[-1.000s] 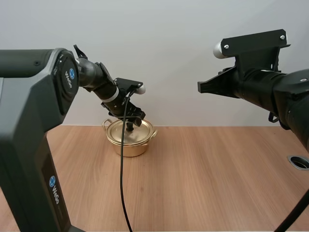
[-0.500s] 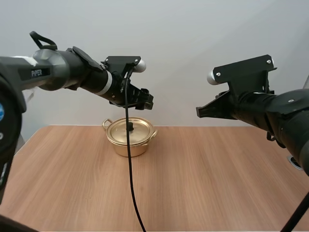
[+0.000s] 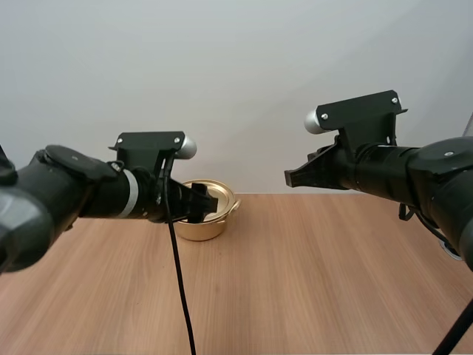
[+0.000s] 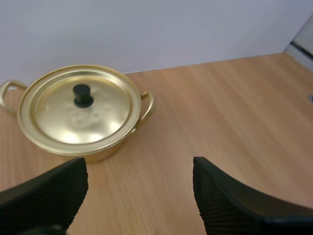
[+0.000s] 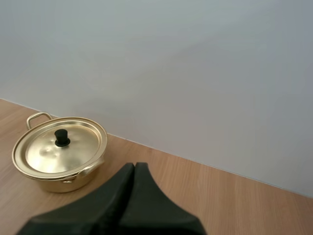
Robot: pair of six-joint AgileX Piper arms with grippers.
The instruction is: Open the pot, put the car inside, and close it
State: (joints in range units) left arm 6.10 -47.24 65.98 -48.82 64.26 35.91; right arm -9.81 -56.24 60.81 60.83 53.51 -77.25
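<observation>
1. The golden pot (image 3: 213,229) stands on the wooden table (image 3: 310,274), at the far side and close to the wall (image 3: 244,81). In the high view it is left of the middle.
2. The lid (image 4: 58,115) sits flat on the pot and closes it. Its black knob (image 4: 83,95) stands upright in the centre. A loop handle (image 4: 148,105) shows at the side of the pot.
3. The left gripper (image 4: 139,193) is held in the air on the near side of the pot and does not touch it. Its two ribbed fingers (image 4: 54,188) stand wide apart, and only bare table is seen between them. In the high view this gripper covers a part of the pot's front.
4. The right gripper (image 5: 133,172) has its fingers pressed together into one dark wedge, with nothing held. It hangs above the table, to the right of the pot and well apart from it, with the tip turned toward the pot's side.
</observation>
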